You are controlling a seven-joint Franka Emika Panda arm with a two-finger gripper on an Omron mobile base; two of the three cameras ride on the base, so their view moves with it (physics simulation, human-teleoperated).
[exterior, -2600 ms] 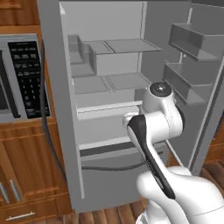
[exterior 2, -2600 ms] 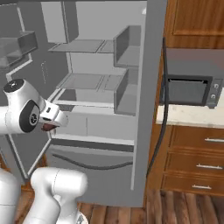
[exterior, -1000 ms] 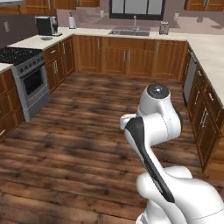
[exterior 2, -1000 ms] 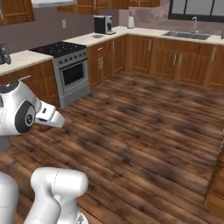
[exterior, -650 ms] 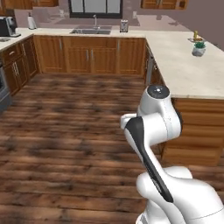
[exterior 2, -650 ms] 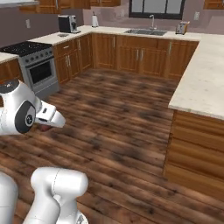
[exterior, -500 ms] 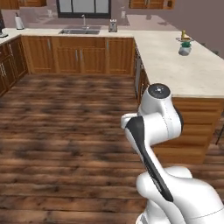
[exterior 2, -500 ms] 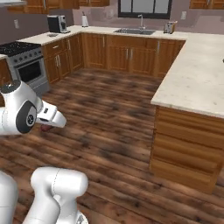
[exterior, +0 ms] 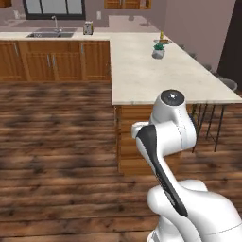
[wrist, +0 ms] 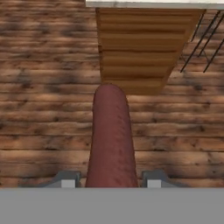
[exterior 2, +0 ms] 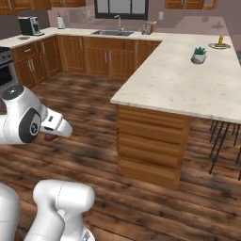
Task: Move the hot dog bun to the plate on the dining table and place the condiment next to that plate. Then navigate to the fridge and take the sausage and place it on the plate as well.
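Between the two fingertips of the gripper [wrist: 107, 180] sits the sausage [wrist: 110, 138], a dark reddish-brown cylinder clamped at its near end, with a grey pad [wrist: 66, 179] pressed to each side of it. Its long axis runs straight out along the line of the hand, so in the hand view it rises from the bottom edge toward the middle, its rounded free end pointing at the wooden side panel of the island counter [wrist: 144, 48] beyond. Below it lies the plank floor [wrist: 43, 109], well apart from it. From the right base view the gripper [exterior 2: 52, 136] hangs low at the left, beside the arm's big white joint, and a small reddish piece of the sausage [exterior 2: 49, 137] peeks out beneath the white hand; its direction cannot be judged from there. Farther off, the pale countertop of the island [exterior 2: 188, 80] stretches to the right, carrying a small potted plant [exterior 2: 199, 54] and, near its far end, a plate-like dish [exterior 2: 219, 45] with something yellow on it, too small to make out. Black bar stools [exterior: 215, 123] stand along the island's right side in the left base view, and a sink [exterior: 49, 34] with a window above it lies along the far wall.
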